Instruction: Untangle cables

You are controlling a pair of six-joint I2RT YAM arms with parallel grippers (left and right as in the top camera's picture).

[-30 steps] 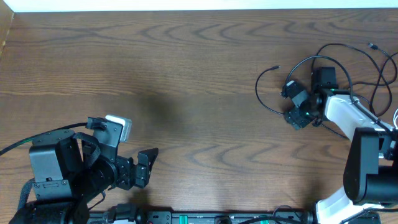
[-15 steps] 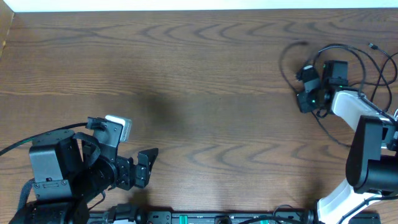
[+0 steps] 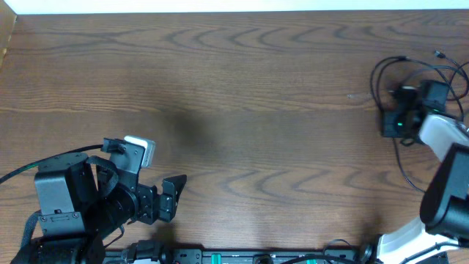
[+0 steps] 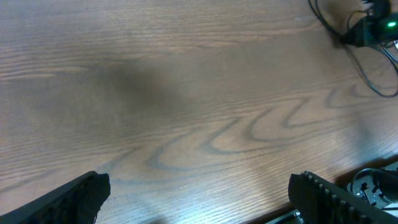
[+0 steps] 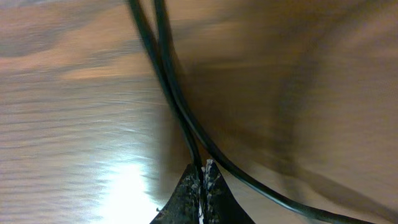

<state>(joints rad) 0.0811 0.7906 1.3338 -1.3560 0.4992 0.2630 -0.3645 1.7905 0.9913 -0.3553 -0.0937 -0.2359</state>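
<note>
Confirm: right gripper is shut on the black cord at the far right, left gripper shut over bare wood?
No: the left gripper is open, its fingers far apart in the left wrist view. The right gripper is shut on the black cord.

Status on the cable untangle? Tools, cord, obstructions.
Left tool open, near corner, holding nothing. Right tool shut on black cord at far right. Cord loops crowd around that tool.

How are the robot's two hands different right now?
The left gripper is wide open and empty; the right gripper is pinched shut on the black cord. The left gripper sits far from that cord; the right gripper is among its loops. Both are black.
</note>
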